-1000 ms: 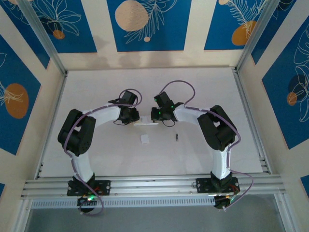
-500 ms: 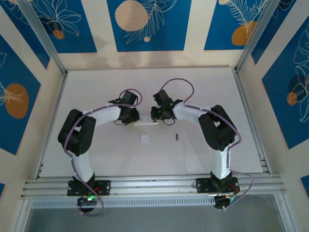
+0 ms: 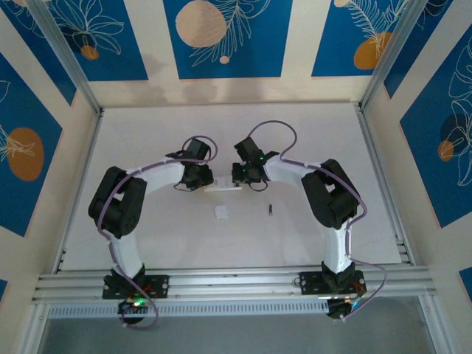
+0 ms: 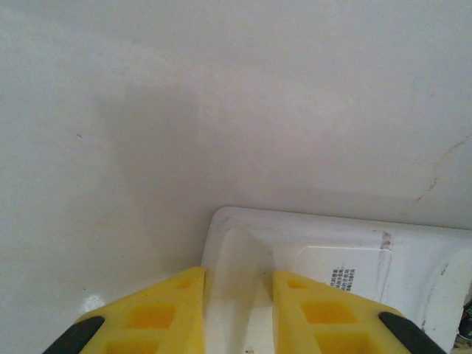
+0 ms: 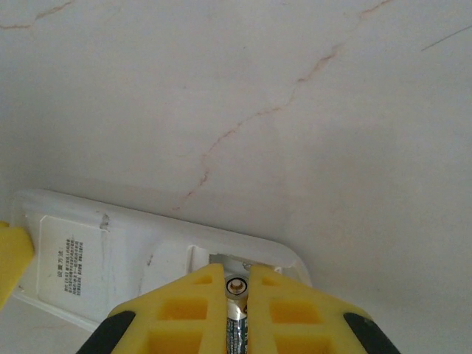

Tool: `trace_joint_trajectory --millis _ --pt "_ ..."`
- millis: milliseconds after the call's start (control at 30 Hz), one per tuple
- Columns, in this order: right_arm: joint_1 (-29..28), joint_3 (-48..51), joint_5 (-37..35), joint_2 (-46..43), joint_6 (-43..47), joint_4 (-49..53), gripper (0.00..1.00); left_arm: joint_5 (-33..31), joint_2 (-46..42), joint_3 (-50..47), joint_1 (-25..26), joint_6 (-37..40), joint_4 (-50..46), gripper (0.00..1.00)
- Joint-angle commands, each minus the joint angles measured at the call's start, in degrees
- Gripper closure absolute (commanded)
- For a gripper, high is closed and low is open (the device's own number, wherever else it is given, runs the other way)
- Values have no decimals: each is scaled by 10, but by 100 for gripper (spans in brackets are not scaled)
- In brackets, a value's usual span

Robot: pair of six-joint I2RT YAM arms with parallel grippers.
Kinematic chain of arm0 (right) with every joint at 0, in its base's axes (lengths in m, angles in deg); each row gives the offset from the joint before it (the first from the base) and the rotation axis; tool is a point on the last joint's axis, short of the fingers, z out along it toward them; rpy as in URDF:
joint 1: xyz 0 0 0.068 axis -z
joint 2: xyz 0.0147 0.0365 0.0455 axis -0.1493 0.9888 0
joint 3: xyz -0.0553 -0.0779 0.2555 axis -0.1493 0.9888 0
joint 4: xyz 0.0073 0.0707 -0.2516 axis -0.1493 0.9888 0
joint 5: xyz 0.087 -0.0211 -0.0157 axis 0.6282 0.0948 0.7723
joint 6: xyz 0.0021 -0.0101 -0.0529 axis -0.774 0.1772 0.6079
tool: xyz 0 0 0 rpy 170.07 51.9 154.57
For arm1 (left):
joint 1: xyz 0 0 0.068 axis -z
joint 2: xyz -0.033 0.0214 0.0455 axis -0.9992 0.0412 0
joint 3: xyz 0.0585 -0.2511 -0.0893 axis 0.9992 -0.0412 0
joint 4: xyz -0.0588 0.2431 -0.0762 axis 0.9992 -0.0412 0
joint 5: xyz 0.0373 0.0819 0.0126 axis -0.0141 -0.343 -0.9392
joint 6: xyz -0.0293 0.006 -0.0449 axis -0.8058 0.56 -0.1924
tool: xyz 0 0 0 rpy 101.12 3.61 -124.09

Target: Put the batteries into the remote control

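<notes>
Left gripper (image 4: 237,279) clamps the remote control (image 4: 346,251), likely steadying it, while right gripper (image 5: 236,276) pinches a battery (image 5: 236,324) at its open compartment (image 5: 215,259).

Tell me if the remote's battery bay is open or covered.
Open. The remote shows an uncovered recess, a battery at its mouth; the white cover lies apart on the table.

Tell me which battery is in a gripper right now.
The battery pinched in the right gripper, at the remote control's open bay. The other battery lies loose on the table, untouched.
</notes>
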Motion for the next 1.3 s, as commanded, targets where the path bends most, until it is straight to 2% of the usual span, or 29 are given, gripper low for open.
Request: trace_joint_trajectory --millis 0,800,1267 --pt "5 -20 2 -1 -11 21 88 30 13 -15 23 -5 -1 75" --pt "-6 -26 25 36 -42 -6 88 38 16 -14 24 -8 4 75" --pt "-31 -6 54 34 -77 33 88 39 16 -17 26 -15 6 75"
